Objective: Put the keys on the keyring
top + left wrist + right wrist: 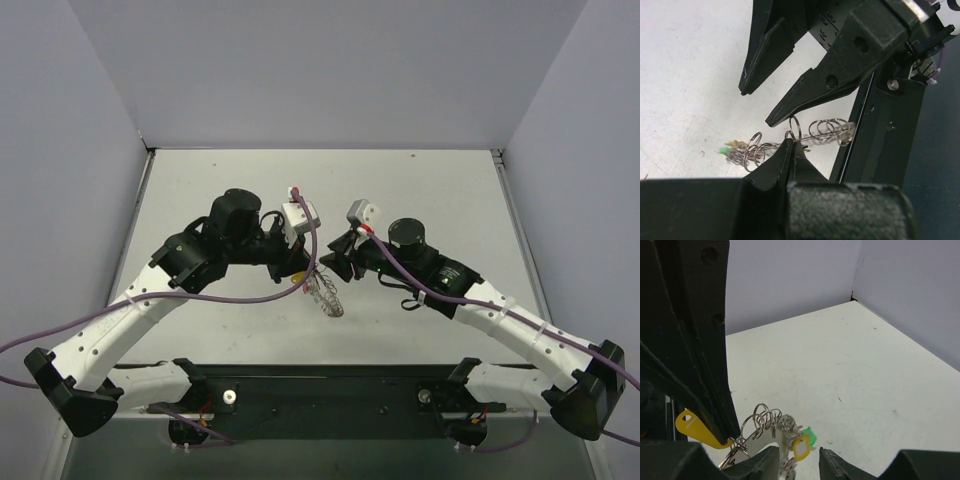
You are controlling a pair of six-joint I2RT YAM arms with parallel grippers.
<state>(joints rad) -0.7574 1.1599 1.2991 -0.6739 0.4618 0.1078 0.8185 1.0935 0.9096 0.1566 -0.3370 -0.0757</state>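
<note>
Both arms bend inward over the worktop (420, 190); the left gripper (791, 146) clamps the keyring (825, 131), the right gripper (756, 106) gapes just beside it.

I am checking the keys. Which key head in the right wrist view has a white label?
The yellow-framed key head in the middle; the other yellow one is plain, and the green one shows no label.

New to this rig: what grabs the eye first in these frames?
Both arms converge tip to tip mid-table. The left end effector is pinched shut on the silvery coiled keyring, and the right end effector is open just above it. Next come the bright spots clustered at the coil in the right wrist view: a yellow key head and a green key head.
</note>
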